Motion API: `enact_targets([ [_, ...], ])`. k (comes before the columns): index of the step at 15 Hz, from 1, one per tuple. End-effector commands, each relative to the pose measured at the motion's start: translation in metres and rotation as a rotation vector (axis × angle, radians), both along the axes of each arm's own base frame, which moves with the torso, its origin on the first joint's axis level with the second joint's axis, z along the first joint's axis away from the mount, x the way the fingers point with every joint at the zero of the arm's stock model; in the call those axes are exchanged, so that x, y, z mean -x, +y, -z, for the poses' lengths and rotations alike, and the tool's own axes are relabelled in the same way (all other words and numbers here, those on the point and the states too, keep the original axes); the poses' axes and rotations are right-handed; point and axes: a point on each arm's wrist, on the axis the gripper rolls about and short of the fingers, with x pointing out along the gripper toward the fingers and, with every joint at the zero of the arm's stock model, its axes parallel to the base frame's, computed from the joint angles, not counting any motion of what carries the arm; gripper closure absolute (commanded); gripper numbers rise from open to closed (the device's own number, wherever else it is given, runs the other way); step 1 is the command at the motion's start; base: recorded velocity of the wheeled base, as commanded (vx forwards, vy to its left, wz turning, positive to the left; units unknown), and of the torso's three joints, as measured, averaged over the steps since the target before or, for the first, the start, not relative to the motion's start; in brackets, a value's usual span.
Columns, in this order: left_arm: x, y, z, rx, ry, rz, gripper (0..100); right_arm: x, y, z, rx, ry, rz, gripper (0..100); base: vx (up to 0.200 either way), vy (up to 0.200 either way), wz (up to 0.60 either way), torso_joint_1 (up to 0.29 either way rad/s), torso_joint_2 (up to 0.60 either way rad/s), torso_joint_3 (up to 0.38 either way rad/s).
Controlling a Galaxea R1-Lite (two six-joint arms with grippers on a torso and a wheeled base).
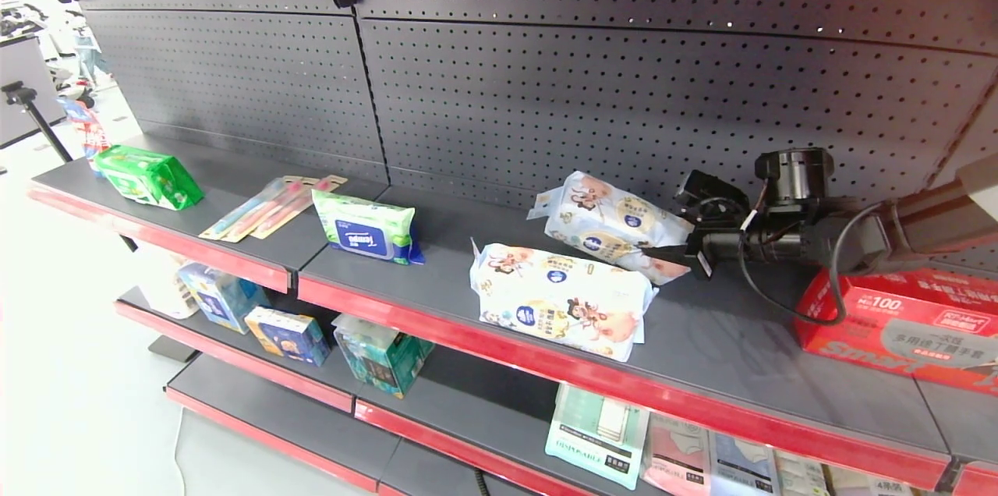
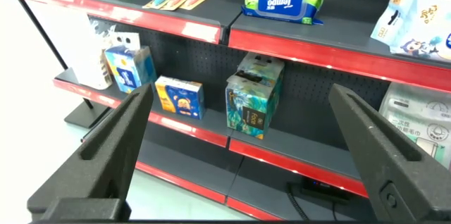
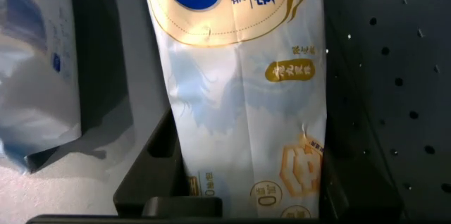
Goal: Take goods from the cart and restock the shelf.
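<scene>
While the rear wipes pack (image 1: 608, 223) lies on the upper shelf (image 1: 725, 356) close to the pegboard back, its right end is clamped by the right gripper (image 1: 680, 253). In the right wrist view the fingers (image 3: 151, 175) are seen pressed against both long sides of the pack, with the pack filling the gap between them. The pack is tilted, its left end toward the back panel.

A second, matching front wipes pack (image 1: 561, 301) is laid flat just ahead of it, at the shelf's front edge and clear of the gripper.

The left gripper (image 2: 241, 94) is held out in front of the lower shelf board (image 2: 296, 146). Its fingers (image 2: 113, 146) are spread wide and nothing is held between them.

Further along the upper shelf to the left:
- a green-and-white wipes pack (image 1: 365, 225) is set mid-depth
- toothbrush cards (image 1: 269, 206) are laid just beside it
- a green pack (image 1: 148, 178) is placed near the left end

A red box (image 1: 897, 324) is sat at the right end, under the right arm.

On the lower board a teal box (image 2: 254, 101), a blue-and-yellow box (image 2: 180, 97) and a blue box (image 2: 129, 65) are stood in a row near the front edge.
</scene>
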Motion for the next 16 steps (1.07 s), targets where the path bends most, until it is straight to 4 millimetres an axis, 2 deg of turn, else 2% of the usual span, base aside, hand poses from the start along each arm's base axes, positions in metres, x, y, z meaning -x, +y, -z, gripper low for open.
enact_targets([
  [1, 0.0, 0.0, 0.0, 0.0, 0.001, 0.0, 0, -0.006, 0.004, 0.002, 0.0, -0.004, -0.007, 100, 0.0, 0.0, 0.0, 0.0, 0.0, 0.0],
  [15, 0.0, 0.0, 0.0, 0.0, 0.001, 0.0, 0, -0.002, 0.007, 0.011, -0.014, 0.036, -0.022, 100, 0.0, 0.0, 0.0, 0.0, 0.0, 0.0],
  [16, 0.0, 0.0, 0.0, -0.001, 0.001, 0.0, 0, -0.001, 0.007, 0.012, -0.013, 0.041, -0.022, 0, 0.0, 0.0, 0.0, 0.0, 0.0, 0.0],
])
